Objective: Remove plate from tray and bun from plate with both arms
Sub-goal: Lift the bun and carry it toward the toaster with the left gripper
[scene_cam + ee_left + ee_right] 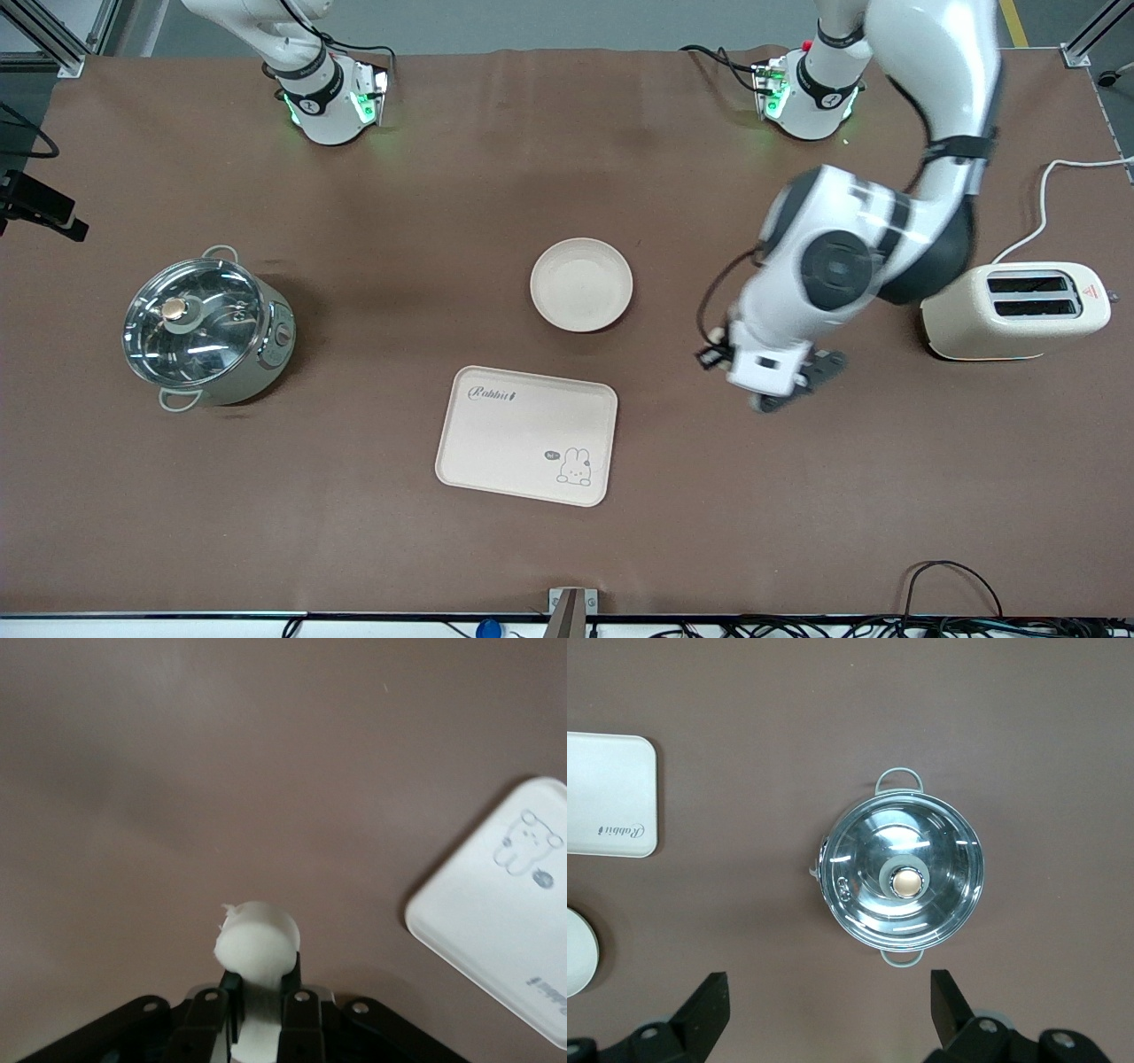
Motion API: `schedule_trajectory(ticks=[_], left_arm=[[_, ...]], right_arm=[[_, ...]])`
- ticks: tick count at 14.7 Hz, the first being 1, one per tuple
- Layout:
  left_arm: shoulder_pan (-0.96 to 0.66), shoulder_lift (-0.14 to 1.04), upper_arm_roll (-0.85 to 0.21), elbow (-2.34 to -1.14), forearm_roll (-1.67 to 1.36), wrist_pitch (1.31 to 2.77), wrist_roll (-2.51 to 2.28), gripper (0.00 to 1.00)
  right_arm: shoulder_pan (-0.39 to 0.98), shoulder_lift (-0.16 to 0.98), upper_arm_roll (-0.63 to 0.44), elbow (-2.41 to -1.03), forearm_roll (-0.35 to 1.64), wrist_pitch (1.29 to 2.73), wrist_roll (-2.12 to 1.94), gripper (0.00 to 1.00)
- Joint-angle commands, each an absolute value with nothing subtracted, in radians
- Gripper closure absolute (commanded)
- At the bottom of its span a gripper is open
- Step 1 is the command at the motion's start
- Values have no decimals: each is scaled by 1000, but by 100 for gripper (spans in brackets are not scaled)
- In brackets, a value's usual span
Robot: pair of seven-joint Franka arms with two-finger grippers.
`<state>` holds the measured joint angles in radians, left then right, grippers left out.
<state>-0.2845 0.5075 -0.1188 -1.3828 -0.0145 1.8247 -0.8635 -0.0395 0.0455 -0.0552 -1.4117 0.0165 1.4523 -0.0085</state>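
Bun [257,943] pinched tight in my left gripper [261,992], up over bare table between tray [526,436] and toaster [1014,310] | plate [581,284] mid-table, just farther than tray | my right gripper [828,1010] spread wide, waiting above lidded pot [904,879]

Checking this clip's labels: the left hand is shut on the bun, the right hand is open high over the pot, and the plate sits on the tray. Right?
Not quite. The front view shows the plate on the bare table, apart from the tray. The rest holds: left hand shut on the bun, right hand open over the pot.
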Motion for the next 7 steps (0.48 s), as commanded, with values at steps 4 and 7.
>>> schedule_trajectory(ticks=[4,7], left_arm=[[-147,578,-126,-1396,93,1802,-678,79],[-109,629,-126,-1413,147,1844,-618,76]], right_arm=[[-37,48,-44,-1399,17,1440,-6,0],[-35,48,-44,-1399,17,1439,-6,0]])
